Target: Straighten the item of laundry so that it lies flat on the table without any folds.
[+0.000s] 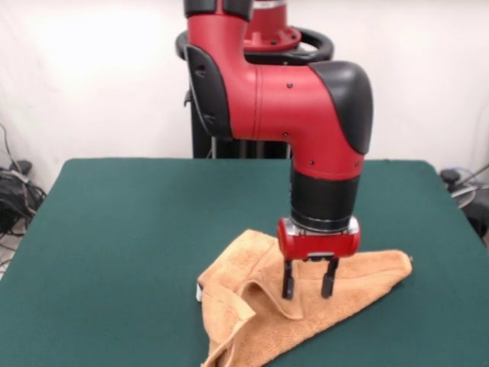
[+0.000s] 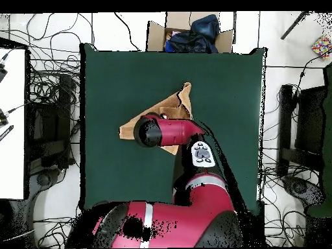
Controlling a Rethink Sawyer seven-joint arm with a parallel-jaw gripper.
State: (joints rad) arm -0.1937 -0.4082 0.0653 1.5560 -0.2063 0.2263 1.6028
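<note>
Orange-tan terry towel [image 1: 306, 302] lies crumpled on the green tabletop [image 1: 137, 222], in the lower middle of the front frame, running down to the bottom edge. One corner stretches out flat to the right; the left part is bunched, with a raised ridge and a fold doubled over on itself toward the lower left. A small white tag [image 1: 199, 291] shows at the towel's left edge. Red and black arm [image 1: 306, 107] comes down from the top of the frame, wrist vertical. Gripper [image 1: 309, 292] hangs over the towel's middle, its two dark fingers [image 1: 288, 280] apart with cloth visible between them; tips are at the cloth's surface, contact cannot be told. Overhead: the towel [image 2: 176, 104] sits just above the centre of the tabletop [image 2: 117, 78], a narrow point reaching toward the upper edge, another corner poking out left of the arm [image 2: 165, 131], which covers much of the cloth. A cardboard box [image 2: 155, 35] with dark cloth in it stands beyond the tabletop's top edge; cables lie on the floor at both sides.
</note>
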